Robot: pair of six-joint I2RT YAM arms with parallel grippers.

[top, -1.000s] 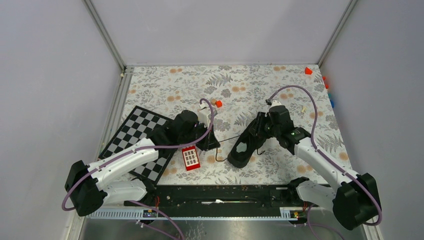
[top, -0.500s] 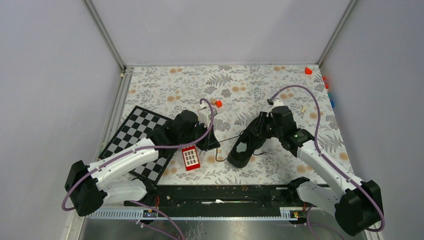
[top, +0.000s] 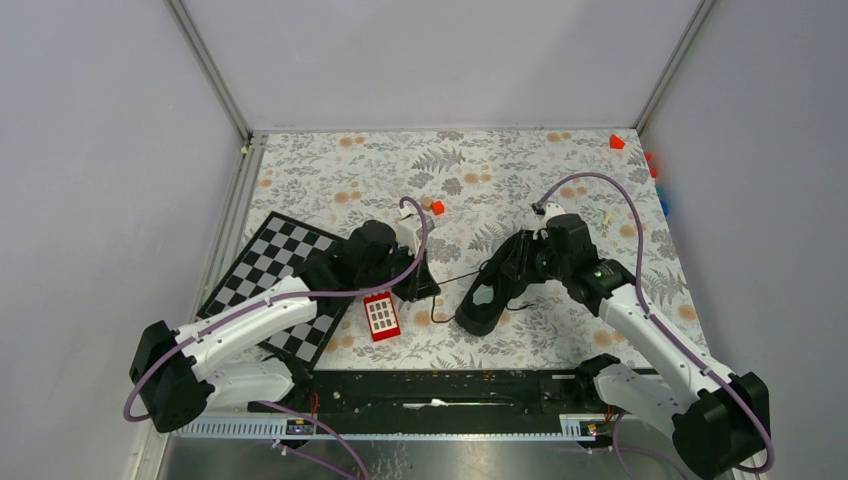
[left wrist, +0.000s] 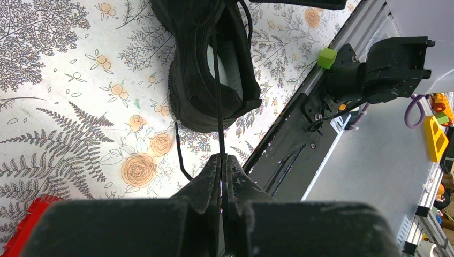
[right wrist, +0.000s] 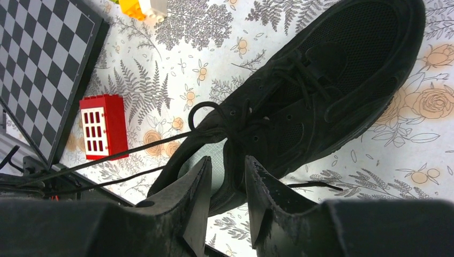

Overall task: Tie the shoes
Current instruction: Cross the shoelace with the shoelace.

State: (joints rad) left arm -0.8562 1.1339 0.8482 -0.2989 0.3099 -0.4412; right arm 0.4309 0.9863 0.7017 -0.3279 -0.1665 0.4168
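The black shoe (top: 482, 300) lies on the flowered cloth between the arms, toe pointing away to the right. My left gripper (top: 425, 288) is shut on a thin black lace (left wrist: 218, 107) that runs taut from the shoe (left wrist: 209, 69) into the pinched jaws (left wrist: 221, 156). My right gripper (top: 512, 268) sits over the shoe's opening, with the shoe's (right wrist: 321, 96) side wall between its part-closed fingers (right wrist: 227, 163). One finger is over the pale insole and the other is outside the wall. A small lace loop (right wrist: 206, 115) stands at the top eyelets. Another lace end (right wrist: 316, 186) lies loose on the cloth.
A red block (top: 381, 316) lies just left of the shoe beside a checkerboard (top: 275, 270). Small blocks (top: 432, 206) sit behind the left gripper, and more coloured blocks (top: 617, 141) lie at the far right edge. A black rail (top: 450, 390) runs along the near edge.
The right arm has shifted slightly and risen a little over the shoe, and its jaws have narrowed a little. The left arm and the taut lace have not moved.
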